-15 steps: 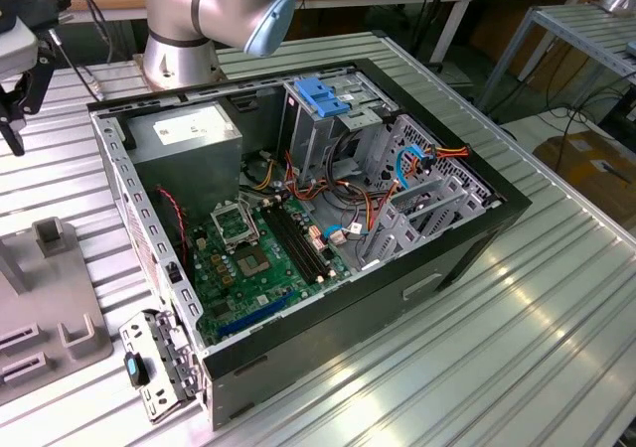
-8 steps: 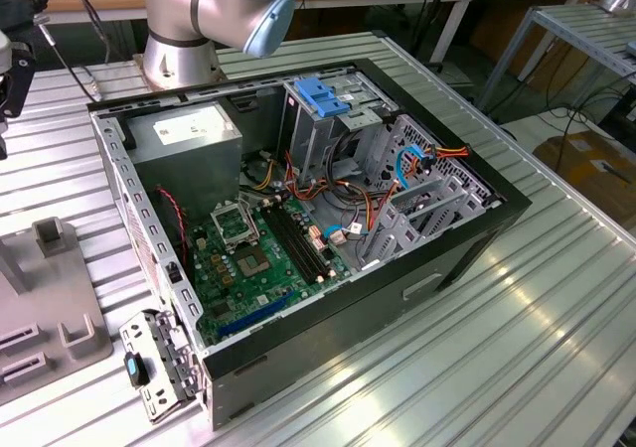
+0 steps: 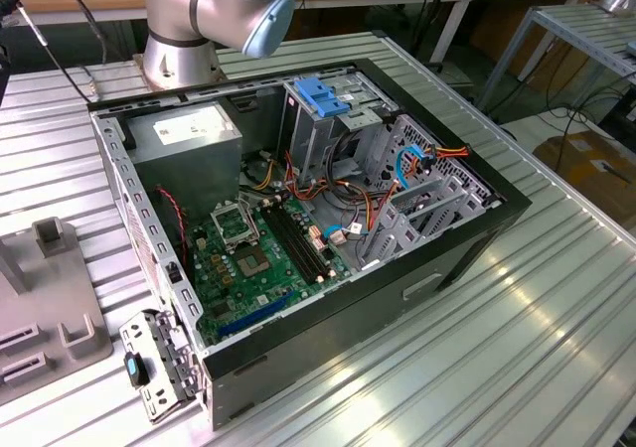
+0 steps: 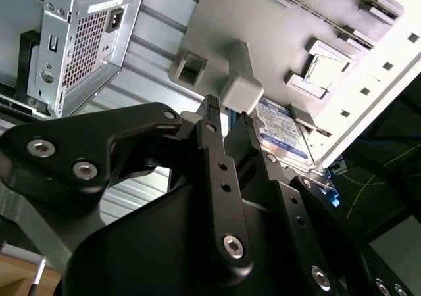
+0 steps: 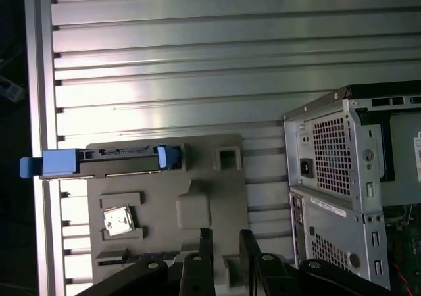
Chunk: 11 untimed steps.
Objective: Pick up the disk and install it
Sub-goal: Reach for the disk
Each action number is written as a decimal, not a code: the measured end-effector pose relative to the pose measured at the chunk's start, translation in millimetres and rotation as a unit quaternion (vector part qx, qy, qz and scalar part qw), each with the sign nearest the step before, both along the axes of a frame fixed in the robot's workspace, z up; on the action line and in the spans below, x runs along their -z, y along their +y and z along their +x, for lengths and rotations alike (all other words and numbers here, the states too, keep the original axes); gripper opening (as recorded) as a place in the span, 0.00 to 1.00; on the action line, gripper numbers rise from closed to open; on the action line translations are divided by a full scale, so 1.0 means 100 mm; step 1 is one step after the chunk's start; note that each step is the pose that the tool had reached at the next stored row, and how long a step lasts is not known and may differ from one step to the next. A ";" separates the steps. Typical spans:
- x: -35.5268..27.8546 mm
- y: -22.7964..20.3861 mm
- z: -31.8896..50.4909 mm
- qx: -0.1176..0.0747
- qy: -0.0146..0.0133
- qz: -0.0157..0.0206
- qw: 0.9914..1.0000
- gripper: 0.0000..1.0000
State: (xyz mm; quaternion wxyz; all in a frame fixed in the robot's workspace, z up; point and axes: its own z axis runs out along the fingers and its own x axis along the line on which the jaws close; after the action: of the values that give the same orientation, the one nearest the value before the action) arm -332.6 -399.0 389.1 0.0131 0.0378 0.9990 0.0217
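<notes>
The gripper (image 5: 225, 235) hung above the grey fixture plate (image 5: 204, 177). Its two black fingers (image 5: 205, 243) were parted by a narrow gap with nothing between them, so it held nothing and touched nothing. Beneath the fingertips sat the plate's raised blocks and pockets. In the second wrist view one rounded grey block (image 4: 240, 89) showed just past the tips.

The disk (image 5: 122, 161) stood on its long edge in a slot at the plate's far border, across the plate from the gripper and well apart from the fingers. Its blue carrier rails (image 5: 59, 162) capped both ends, and one jutted out past the plate's edge. In the second wrist view the disk's labelled flat face showed beyond the fingers. Nearer the gripper than the disk, a small silvery square part (image 5: 118, 220) lay in one of the plate's pockets.

The plate rested on the ribbed aluminium table (image 5: 197, 46). To one side of the gripper, just beside the plate, lay the open computer case (image 5: 335, 151), with its vented rear panel the part nearest the gripper. In the exterior view the case lay on its side with the cover off. A green motherboard (image 3: 258, 258) lined its floor. Farther from the plate, a grey drive cage with a blue latch (image 3: 323, 97) stood among loose cables. The arm's base (image 3: 179, 50) stood on the table close to the case.
</notes>
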 end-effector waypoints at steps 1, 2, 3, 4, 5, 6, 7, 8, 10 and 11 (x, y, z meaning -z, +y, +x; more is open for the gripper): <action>0.000 0.000 -0.015 0.000 0.000 0.000 1.000 0.31; 0.001 0.000 -0.032 0.000 0.000 0.000 1.000 0.31; 0.001 0.000 -0.053 0.000 0.000 0.000 1.000 0.31; 0.001 0.000 -0.068 0.000 0.000 0.000 1.000 0.31; 0.001 0.000 -0.085 0.000 0.000 0.000 1.000 0.31; 0.001 0.000 -0.102 0.000 0.000 0.000 1.000 0.31; 0.002 0.000 -0.120 0.000 0.000 0.000 1.000 0.31; 0.002 0.000 -0.134 0.000 0.000 0.000 1.000 0.31; 0.003 0.000 -0.168 0.000 0.000 0.000 1.000 0.31; 0.004 0.000 -0.186 0.000 0.000 0.000 1.000 0.31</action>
State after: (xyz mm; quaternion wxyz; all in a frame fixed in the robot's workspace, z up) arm -351.2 -399.0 388.7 0.0131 0.0378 0.9990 0.0217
